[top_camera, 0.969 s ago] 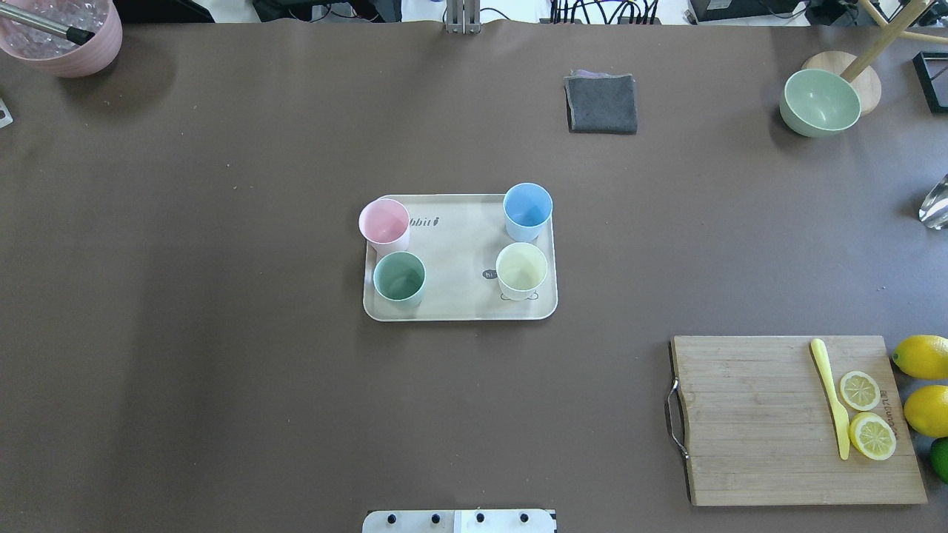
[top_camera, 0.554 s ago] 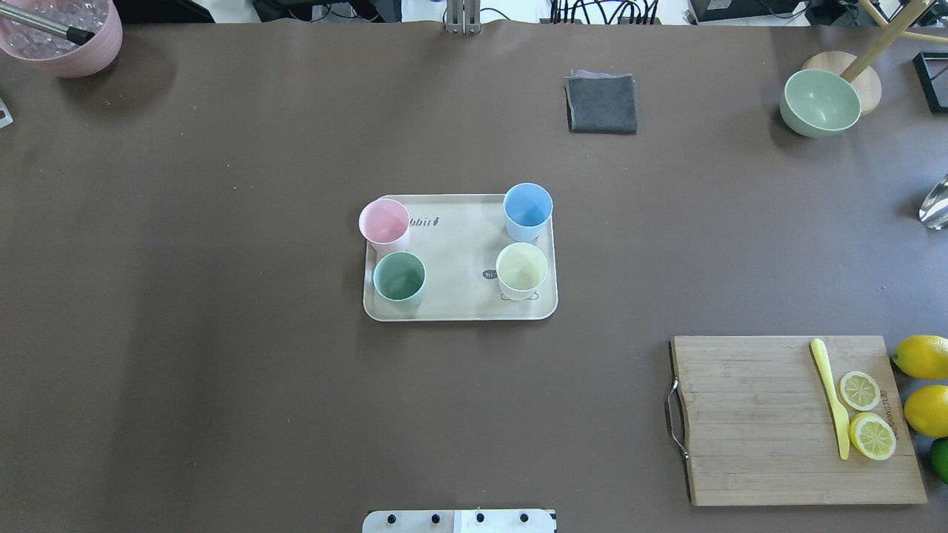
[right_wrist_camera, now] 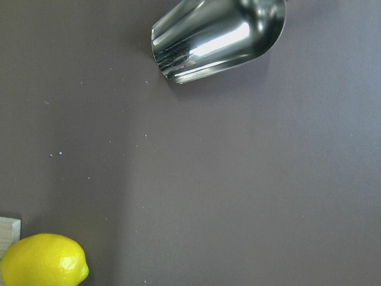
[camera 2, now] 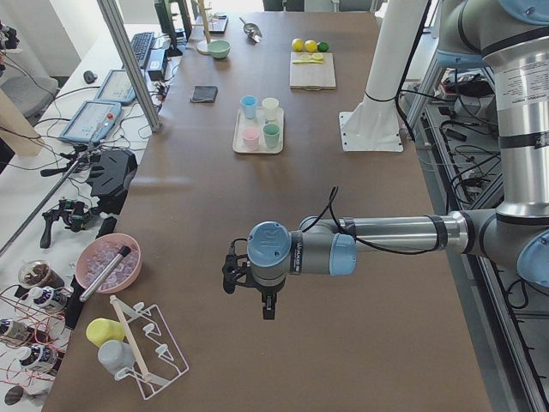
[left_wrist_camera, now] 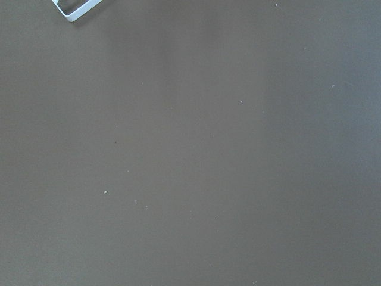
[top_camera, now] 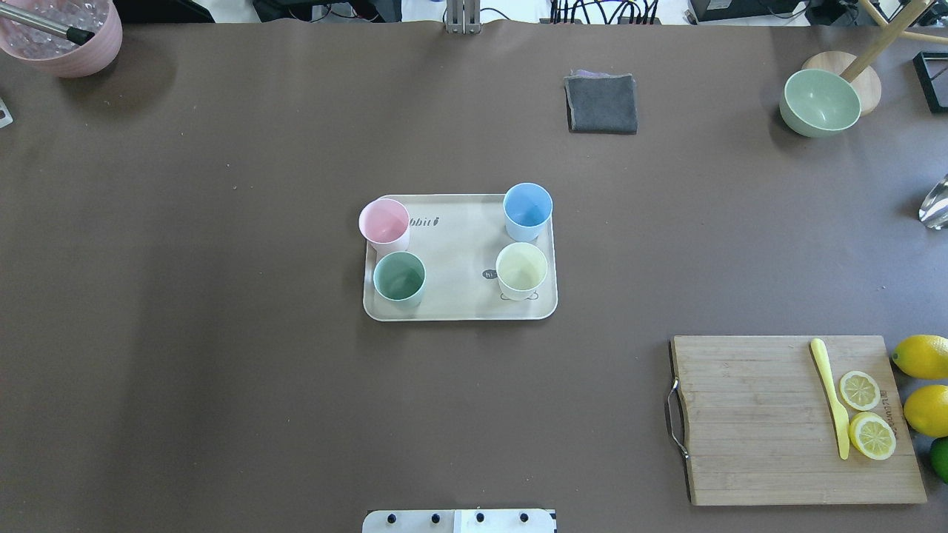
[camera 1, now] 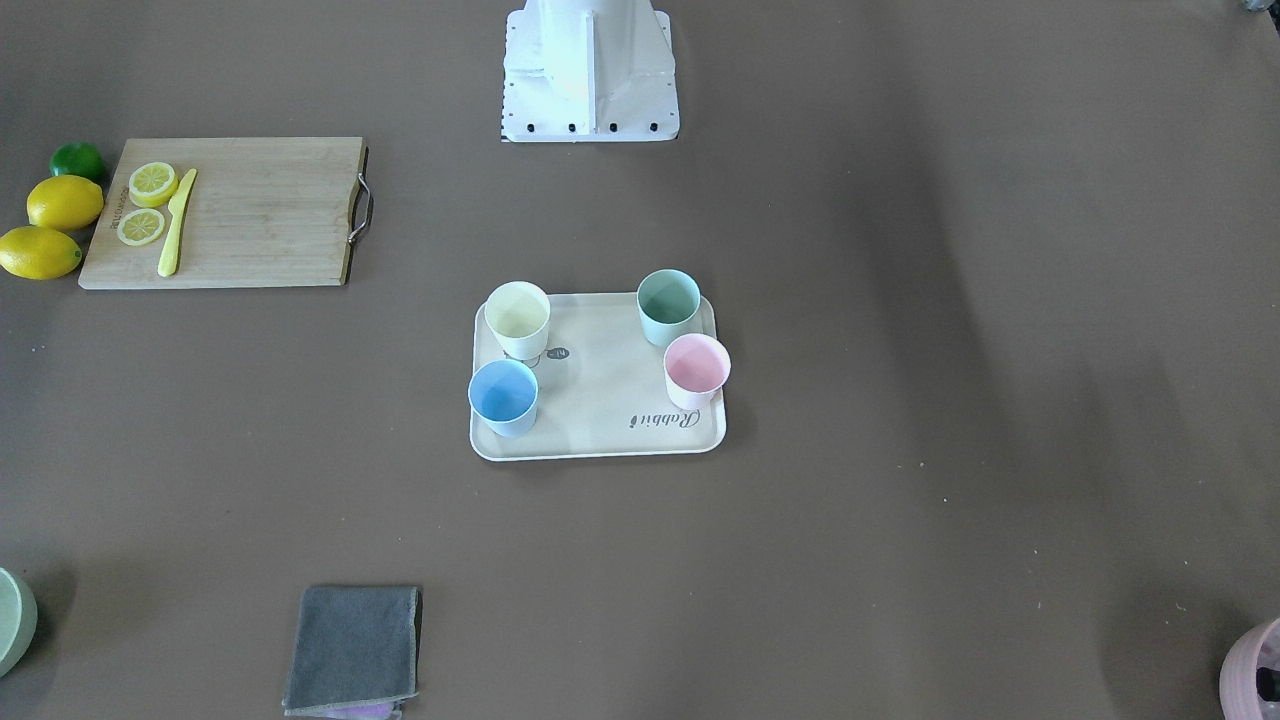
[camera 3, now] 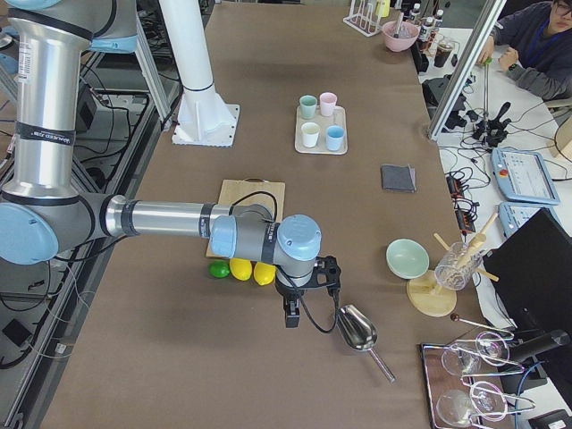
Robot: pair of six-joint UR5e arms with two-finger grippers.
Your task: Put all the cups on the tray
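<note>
Cups, four in all, stand upright on the tray [top_camera: 458, 255] at the middle of the table [top_camera: 222, 355]. In the overhead view the pink cup [top_camera: 384, 221] is at the tray's far left corner, and the mint green cup [top_camera: 399, 276] is just beside it at the near left corner. The light blue cup [top_camera: 527, 206] is at the far right corner and the pale yellow cup [top_camera: 521, 268] at the near right one. None of them touches another, and the middle of the tray is bare. Far from me and right of the tray lies a folded grey cloth [top_camera: 601, 104], with a pale green bowl [top_camera: 820, 102] further right. A mauve pot [top_camera: 63, 37] sits in the far left corner. Near right is a wooden cutting board [top_camera: 770, 422] carrying a yellow knife [top_camera: 831, 396] and two lemon halves [top_camera: 859, 390], with whole lemons [top_camera: 922, 357] just beside its right edge. Both arms are well apart from the tray, at opposite ends of the table. I see the left gripper [camera 2: 267, 307] only from the side, above bare table, and I cannot tell how its jaws stand. The same goes for the right gripper [camera 3: 290, 315], which hangs near a metal scoop [right_wrist_camera: 220, 39] and a lemon [right_wrist_camera: 44, 260].
</note>
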